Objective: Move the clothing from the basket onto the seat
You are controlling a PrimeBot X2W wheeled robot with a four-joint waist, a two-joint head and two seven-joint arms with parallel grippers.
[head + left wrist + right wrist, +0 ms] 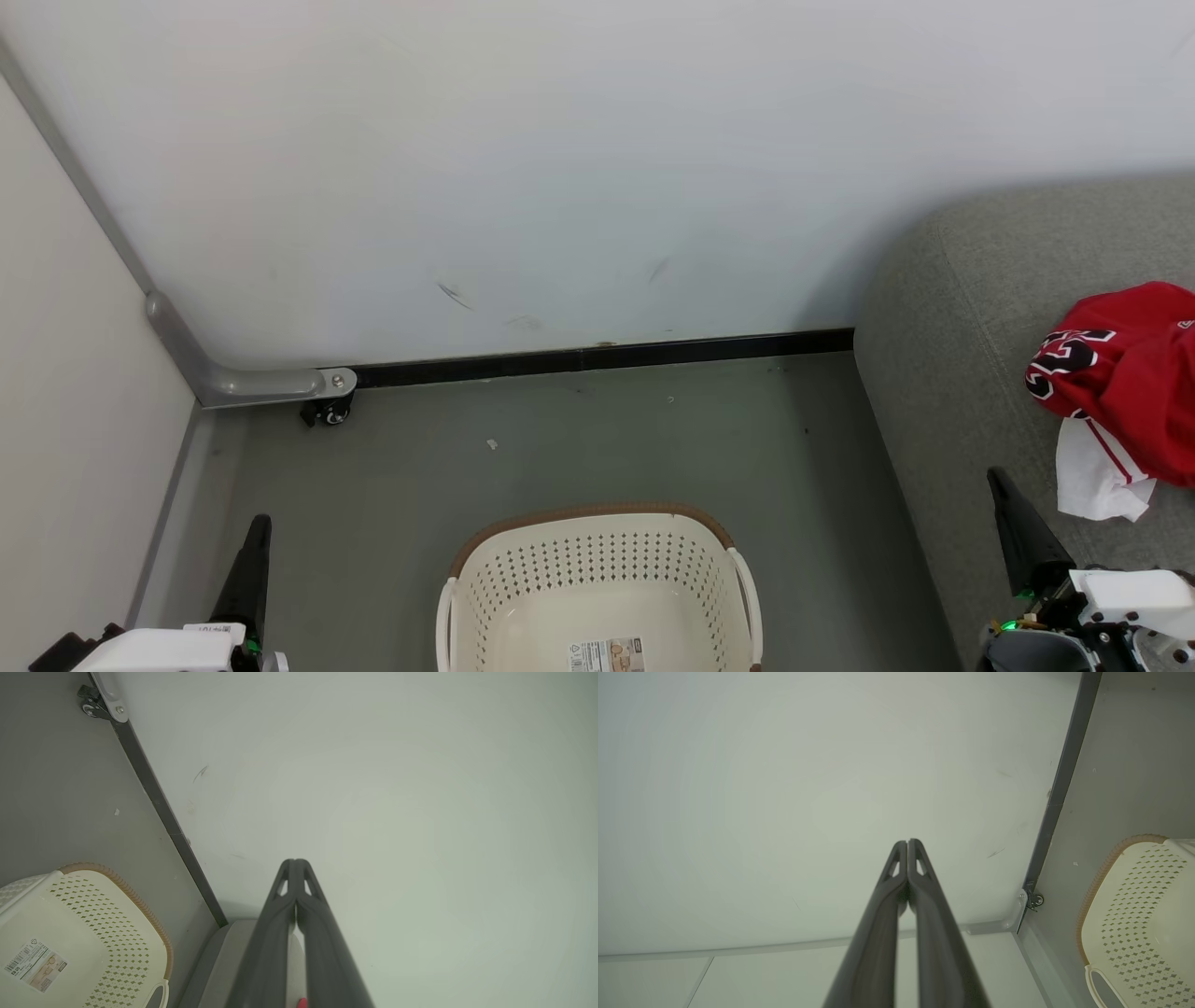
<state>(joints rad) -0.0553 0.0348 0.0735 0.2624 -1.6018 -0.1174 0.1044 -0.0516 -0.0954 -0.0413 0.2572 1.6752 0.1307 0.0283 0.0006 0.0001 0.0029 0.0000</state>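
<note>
Left gripper [295, 864]: fingers were pressed together tip to tip, holding nothing, pointed at the white wall [560, 168]. Right gripper [907, 844]: fingers likewise closed flat against each other, empty. Basket [597, 560]: cream, brown-rimmed, stood on the grey floor [653, 439] between the two pairs of fingers, a label [607, 655] on its bottom. Clothing [1130, 373]: red with white trim, lay crumpled on the grey seat [943, 308], near the right fingers, beyond their tips and apart from them.

You see red clothing [1141, 383] with black-and-white numerals and white lining at the right, a cream basket [597, 567] (dotted with perforations, brown along its rim) near you, and a plain grey seat [943, 308].
</note>
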